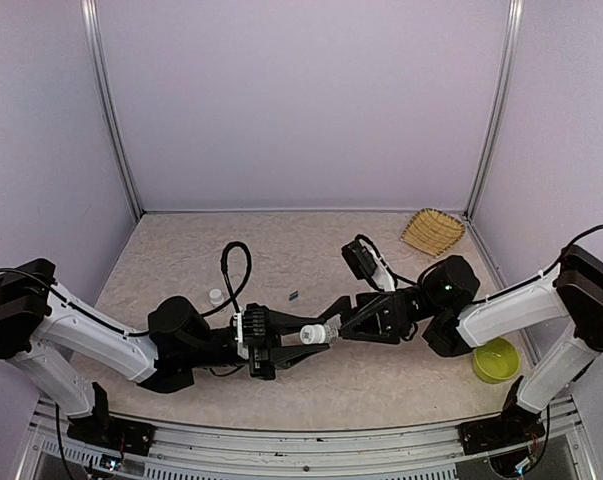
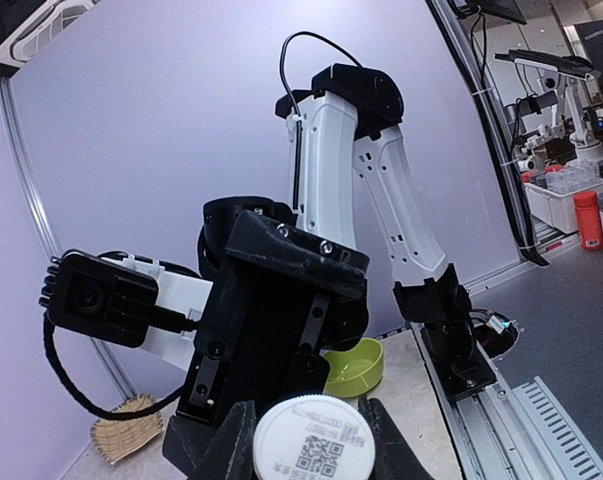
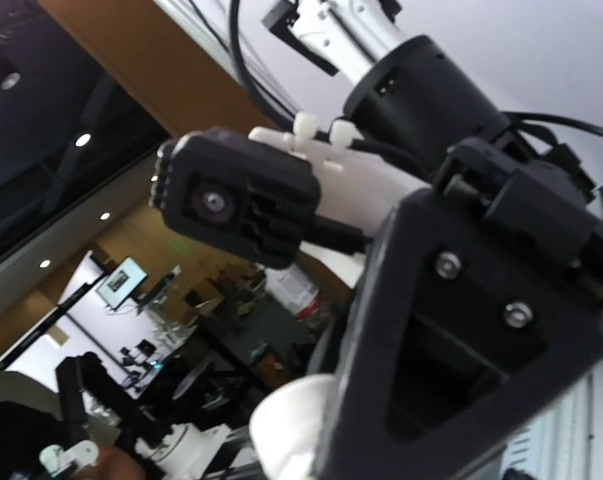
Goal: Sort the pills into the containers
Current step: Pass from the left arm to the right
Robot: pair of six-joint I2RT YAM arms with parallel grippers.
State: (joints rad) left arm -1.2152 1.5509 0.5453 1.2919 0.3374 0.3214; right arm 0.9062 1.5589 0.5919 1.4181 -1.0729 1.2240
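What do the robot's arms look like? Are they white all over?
Not all white! The left arm and right arm have smooth white shells joined by chunky round black joints. The left gripper and right gripper are black and blocky, with little silver screws. A thin black cable loops off the left arm, and each wrist carries a small boxy black camera.

From the top camera the bottle (image 1: 319,331), held between the left gripper (image 1: 291,342) and right gripper (image 1: 343,326), was too small for me to tell its contents, or whether the right jaws gripped it. My left wrist view cut its white top (image 2: 311,437) at the bottom edge, and the green bowl (image 2: 359,368) sat half hidden behind the right gripper. The right wrist showed only a white blur low down. A dark speck (image 1: 294,295) on the desk (image 1: 381,385) was unreadable.
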